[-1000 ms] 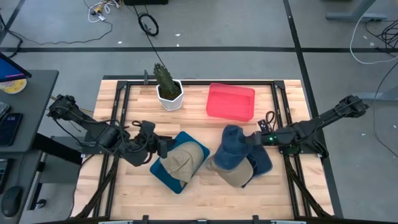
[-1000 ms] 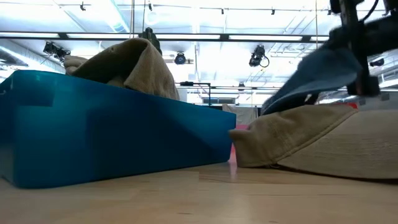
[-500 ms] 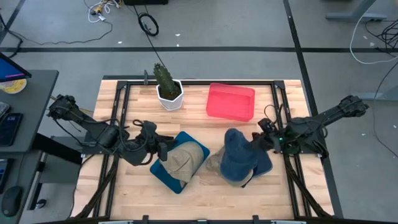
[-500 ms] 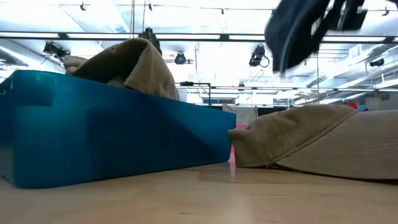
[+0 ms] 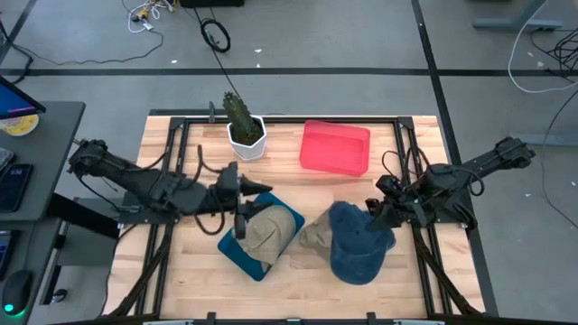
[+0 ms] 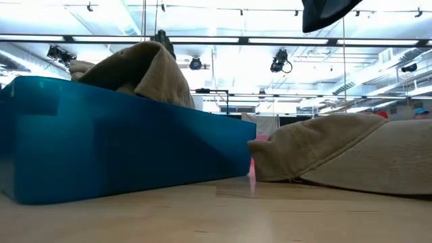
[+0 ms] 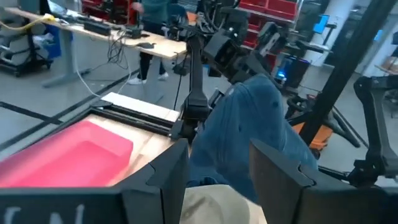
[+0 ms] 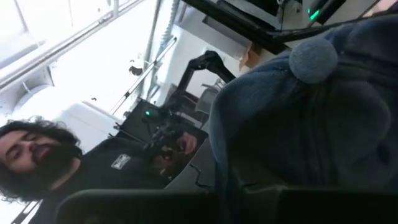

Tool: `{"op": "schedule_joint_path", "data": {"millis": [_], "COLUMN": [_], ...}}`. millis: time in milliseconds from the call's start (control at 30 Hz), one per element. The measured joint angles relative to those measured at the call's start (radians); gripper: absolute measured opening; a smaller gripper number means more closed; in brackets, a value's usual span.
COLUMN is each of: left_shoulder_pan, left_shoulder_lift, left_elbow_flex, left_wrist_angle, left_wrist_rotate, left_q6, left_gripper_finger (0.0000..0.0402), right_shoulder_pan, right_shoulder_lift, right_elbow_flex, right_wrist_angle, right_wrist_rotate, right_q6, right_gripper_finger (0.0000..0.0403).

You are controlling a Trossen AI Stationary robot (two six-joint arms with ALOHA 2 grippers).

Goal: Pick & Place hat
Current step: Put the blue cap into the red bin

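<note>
A blue denim hat [image 5: 352, 246] hangs in the air over the table's near right part, with my right gripper [image 5: 376, 219] shut on it. In the low view only its lower edge [image 6: 327, 12] shows at the top. Partly beneath it, a tan hat [image 5: 312, 236] lies on the table [image 6: 344, 152]. A second tan hat [image 5: 268, 228] rests in the blue bin [image 5: 237, 251], piled above the rim [image 6: 145, 71]. My left gripper [image 5: 240, 204] hovers open over the bin's far corner; its fingers [image 7: 166, 174] have nothing between them. My right gripper holds the blue hat by cloth at its right-hand edge [image 5: 368, 226], coming in about level from the table's right. In the wrist view the cloth [image 8: 231, 177] runs down between the fingers, which hide the exact spot. The hat hangs clear of the table, button [image 8: 314, 59] showing.
A pink tray [image 5: 335, 147] sits at the far middle, and a potted cactus [image 5: 244, 131] to its left. Black frame rails [image 5: 176, 153] run along the table's sides. A person shows beyond the table in the right wrist view.
My right gripper has risen and drawn toward the near edge, lifting the blue hat off the tan hat; the hat has swung round and now hangs clear. My left gripper has risen, rolled and shifted a little toward the far right over the bin.
</note>
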Motion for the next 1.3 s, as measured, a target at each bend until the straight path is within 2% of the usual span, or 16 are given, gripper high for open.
{"op": "schedule_joint_path", "data": {"millis": [200, 400, 633, 800, 933, 1100, 1300], "left_shoulder_pan": [0.055, 0.060, 0.059, 0.088, 0.125, 0.162, 0.194], "left_shoulder_lift": [0.000, 0.000, 0.000, 0.000, 0.000, 0.000, 0.000], "left_elbow_flex": [0.000, 0.000, 0.000, 0.000, 0.000, 0.000, 0.000], "left_wrist_angle": [-0.001, -0.001, -0.001, 0.002, 0.022, 0.047, 0.049], "left_wrist_rotate": [0.098, 0.105, 0.134, 0.243, 0.318, 0.325, 0.337], "left_q6": [-0.040, -0.040, -0.038, -0.015, 0.008, 0.037, 0.030], "left_gripper_finger": [0.0170, 0.0170, 0.0170, 0.0170, 0.0170, 0.0170, 0.0170], "right_shoulder_pan": [0.000, -0.001, -0.027, -0.039, -0.067, -0.107, -0.167], "right_shoulder_lift": [0.057, 0.101, 0.107, 0.115, 0.150, 0.203, 0.286], "right_elbow_flex": [0.038, 0.107, 0.187, 0.251, 0.280, 0.305, 0.408], "right_wrist_angle": [0.000, -0.001, -0.115, -0.211, -0.220, -0.213, -0.193], "right_wrist_rotate": [-0.031, -0.093, -0.150, -0.226, -0.272, -0.295, -0.355], "right_q6": [0.000, -0.022, -0.021, 0.004, 0.002, -0.041, -0.127], "right_gripper_finger": [0.0000, 0.0000, 0.0000, 0.0000, 0.0000, 0.0000, 0.0000]}}
